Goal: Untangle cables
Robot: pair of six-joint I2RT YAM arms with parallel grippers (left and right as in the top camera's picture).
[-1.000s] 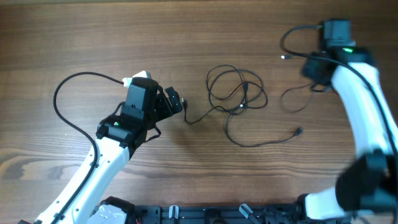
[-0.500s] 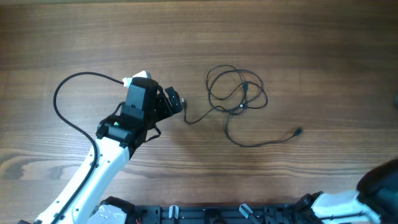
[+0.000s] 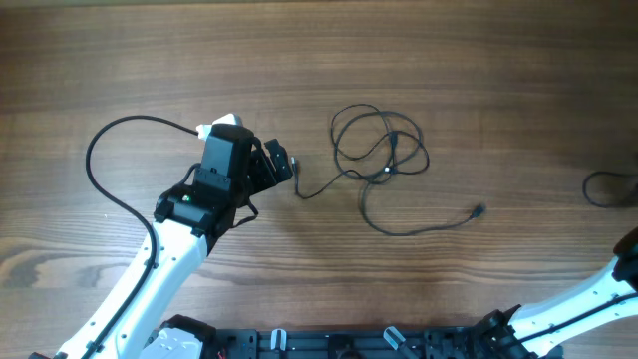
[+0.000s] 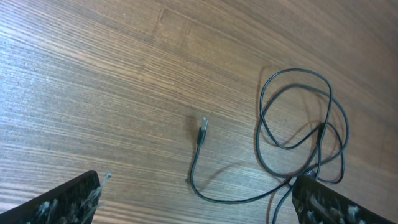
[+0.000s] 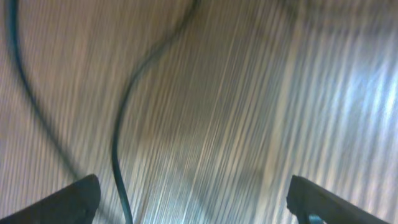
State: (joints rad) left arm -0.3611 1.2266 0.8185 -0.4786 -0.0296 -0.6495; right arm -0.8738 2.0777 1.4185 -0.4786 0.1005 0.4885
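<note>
One thin dark cable (image 3: pixel 381 148) lies in loose overlapping loops mid-table, one tail ending in a small plug (image 3: pixel 479 210). Its other plug end (image 4: pixel 202 130) lies just right of my left gripper (image 3: pixel 281 166). In the left wrist view the loops (image 4: pixel 297 124) lie ahead to the right, and my left gripper (image 4: pixel 196 186) stands open over bare wood with the cord's tail curving between its fingers. A second cable (image 3: pixel 608 187) lies looped at the right edge. The blurred right wrist view shows my right gripper (image 5: pixel 194 186) open, a dark cord (image 5: pixel 118 149) running down beside its left finger.
The thicker black robot cable (image 3: pixel 110 160) arcs over the table left of the left arm (image 3: pixel 169 239). Only part of the right arm (image 3: pixel 598 289) shows, at the lower right corner. The table is brown wood.
The right arm swung from the far right of the table down to the lower right corner. The second cable's loop moved with it, from the upper right to the right edge. The left arm stayed still.
</note>
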